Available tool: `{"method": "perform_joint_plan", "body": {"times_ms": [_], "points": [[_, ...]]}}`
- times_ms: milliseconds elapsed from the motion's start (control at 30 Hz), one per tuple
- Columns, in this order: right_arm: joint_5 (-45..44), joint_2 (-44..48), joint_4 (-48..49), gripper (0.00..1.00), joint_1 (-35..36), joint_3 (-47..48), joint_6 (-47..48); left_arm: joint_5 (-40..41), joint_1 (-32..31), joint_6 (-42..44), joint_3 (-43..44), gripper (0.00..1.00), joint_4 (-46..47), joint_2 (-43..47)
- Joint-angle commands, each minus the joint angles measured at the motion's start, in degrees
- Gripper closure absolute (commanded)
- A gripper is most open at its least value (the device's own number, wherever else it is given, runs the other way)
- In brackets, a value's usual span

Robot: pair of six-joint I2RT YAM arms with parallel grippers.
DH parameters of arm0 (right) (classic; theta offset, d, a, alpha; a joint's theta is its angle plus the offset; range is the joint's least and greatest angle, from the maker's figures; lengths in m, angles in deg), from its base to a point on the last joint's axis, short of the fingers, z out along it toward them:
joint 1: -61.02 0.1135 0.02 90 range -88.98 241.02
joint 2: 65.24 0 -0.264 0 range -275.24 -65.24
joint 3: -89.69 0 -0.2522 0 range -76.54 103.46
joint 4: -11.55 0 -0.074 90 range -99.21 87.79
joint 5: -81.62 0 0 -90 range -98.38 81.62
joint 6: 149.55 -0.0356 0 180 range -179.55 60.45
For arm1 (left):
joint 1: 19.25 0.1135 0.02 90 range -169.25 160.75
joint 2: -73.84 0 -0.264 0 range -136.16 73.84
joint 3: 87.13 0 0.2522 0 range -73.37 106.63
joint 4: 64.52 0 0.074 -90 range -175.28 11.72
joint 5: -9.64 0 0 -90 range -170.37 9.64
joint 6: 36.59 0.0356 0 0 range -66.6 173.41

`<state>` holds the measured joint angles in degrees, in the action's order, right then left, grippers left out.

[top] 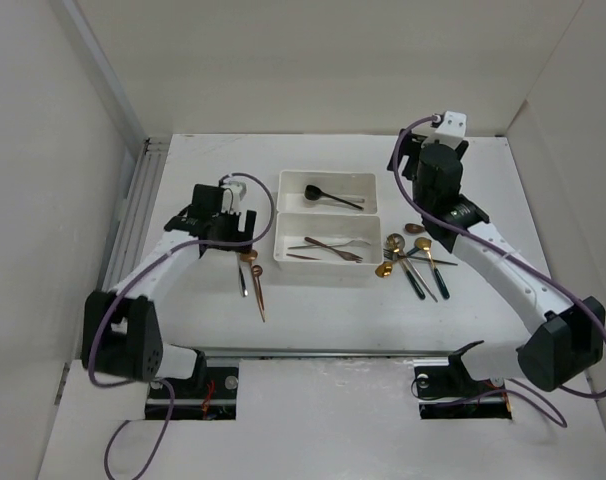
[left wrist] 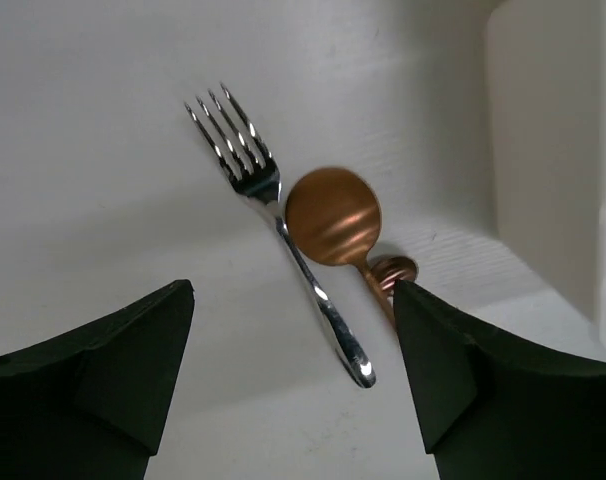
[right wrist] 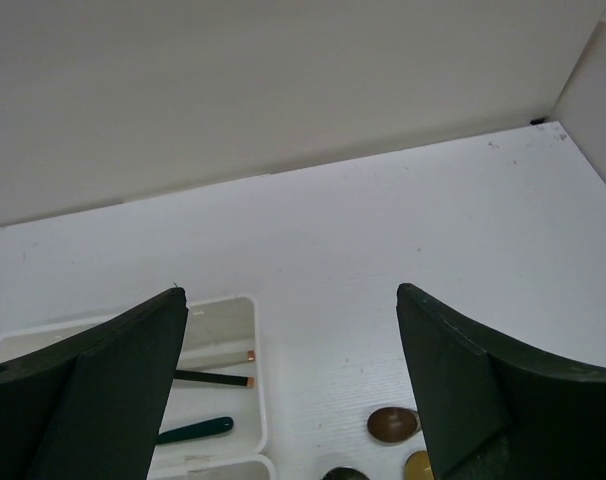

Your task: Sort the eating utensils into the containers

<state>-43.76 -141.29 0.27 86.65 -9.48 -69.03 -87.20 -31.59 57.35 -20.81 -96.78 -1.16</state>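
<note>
Two white containers lie side by side mid-table: the far tray [top: 328, 177] holds a black spoon [top: 332, 196], the near tray [top: 323, 272] several utensils. Left of them a silver fork [left wrist: 283, 235] and a copper spoon [left wrist: 333, 215] lie on the table. My left gripper [left wrist: 293, 285] hangs open just above them, the fork's handle end between its fingers, touching neither. More utensils [top: 418, 265] lie in a heap right of the trays. My right gripper [right wrist: 288, 290] is raised and open with nothing in it, to the right of the far tray.
White walls close in the table at the back and on both sides. A metal rail [top: 133, 215] runs along the left edge. The near tray's wall [left wrist: 543, 180] stands just right of my left gripper. Brown [right wrist: 393, 424] and gold [right wrist: 418, 465] spoon bowls lie below my right gripper.
</note>
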Motion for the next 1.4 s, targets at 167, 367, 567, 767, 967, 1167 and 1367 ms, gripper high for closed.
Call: {"method": "perform_joint_plan", "body": {"times_ms": [167, 367, 567, 767, 967, 1167, 1367], "points": [[-5.1, 5.3, -0.7, 0.10, 2.9, -0.4, -0.6, -5.9, 2.0, -0.6, 2.8, 0.56, -9.4, -10.6], [-8.0, 6.4, -1.3, 0.10, 3.5, -1.5, -0.6, -9.2, 2.0, 0.5, 2.8, 0.51, -9.4, -12.4], [-9.6, 5.8, -1.3, 0.10, 3.5, -1.0, -0.1, -7.4, 2.0, -3.0, 2.8, 0.51, -8.8, -18.0], [-9.6, 4.7, -1.3, 0.10, 2.9, 0.3, 1.0, -5.3, 1.4, -4.1, 4.0, 0.54, -9.4, -24.0], [-9.6, 4.2, -1.3, 0.10, 2.4, 0.8, 1.6, -3.6, 2.1, -4.6, 4.5, 0.90, -10.0, -26.0], [-9.6, 4.2, -1.3, 0.10, 2.4, 0.8, 1.6, -0.8, 5.7, -5.7, 5.6, 1.00, -10.5, -26.0], [-9.6, 4.2, -1.3, 0.10, 1.9, 0.8, 1.6, 11.1, 7.1, -0.2, 12.8, 1.00, -8.8, -23.8]]}}
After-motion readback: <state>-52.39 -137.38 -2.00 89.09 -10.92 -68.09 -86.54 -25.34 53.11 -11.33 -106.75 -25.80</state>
